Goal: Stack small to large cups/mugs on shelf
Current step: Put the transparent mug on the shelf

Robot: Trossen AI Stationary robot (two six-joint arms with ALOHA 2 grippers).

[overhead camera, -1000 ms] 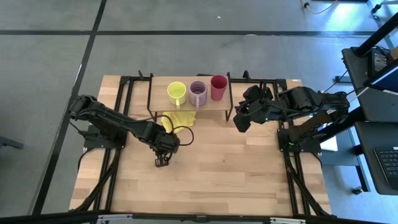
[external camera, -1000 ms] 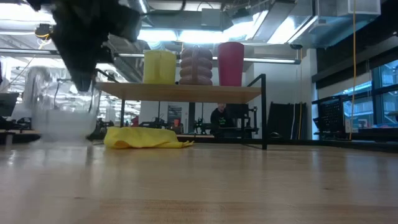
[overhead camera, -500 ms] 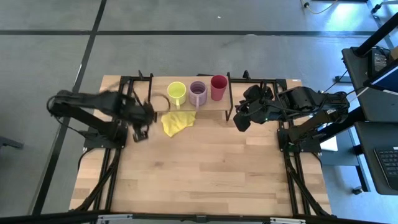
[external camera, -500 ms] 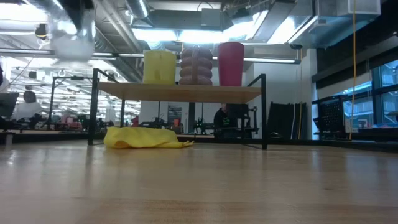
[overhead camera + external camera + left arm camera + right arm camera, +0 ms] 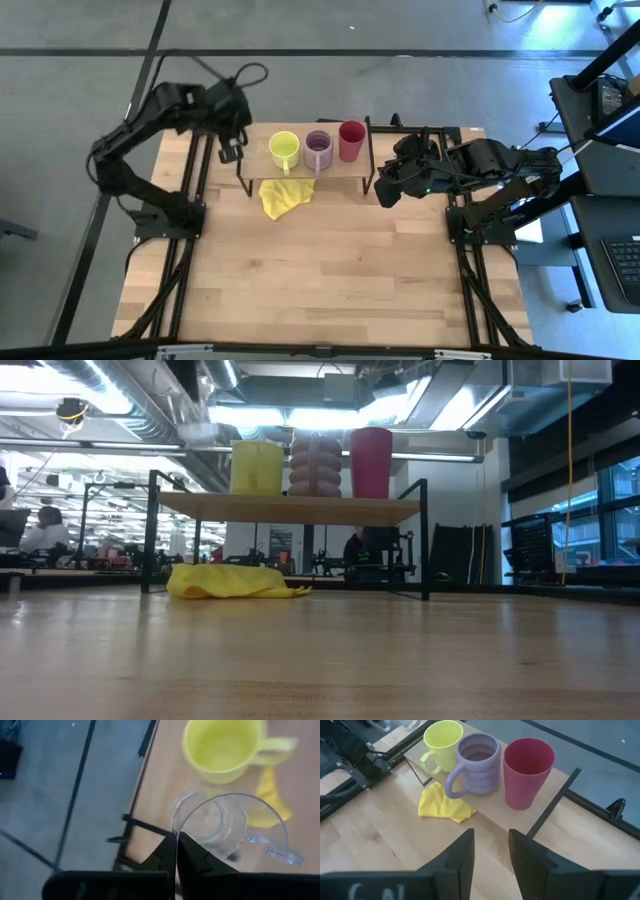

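Three vessels stand upright in a row on the light wooden shelf (image 5: pixel 345 170), upper centre of the high view: lime-yellow mug (image 5: pixel 284 150), ribbed lilac mug (image 5: pixel 318 148), taller red cup (image 5: pixel 351 139). The clear glass (image 5: pixel 222 822), seemingly handled, hangs pinched by the left gripper (image 5: pixel 176 851) above the shelf's left end.

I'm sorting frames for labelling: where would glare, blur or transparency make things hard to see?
Left wrist view: the clear glass is see-through, its rim faint over the lime-yellow mug. Low view: bright ceiling lights wash out the glass. Right wrist view: mugs sharp, evenly lit.
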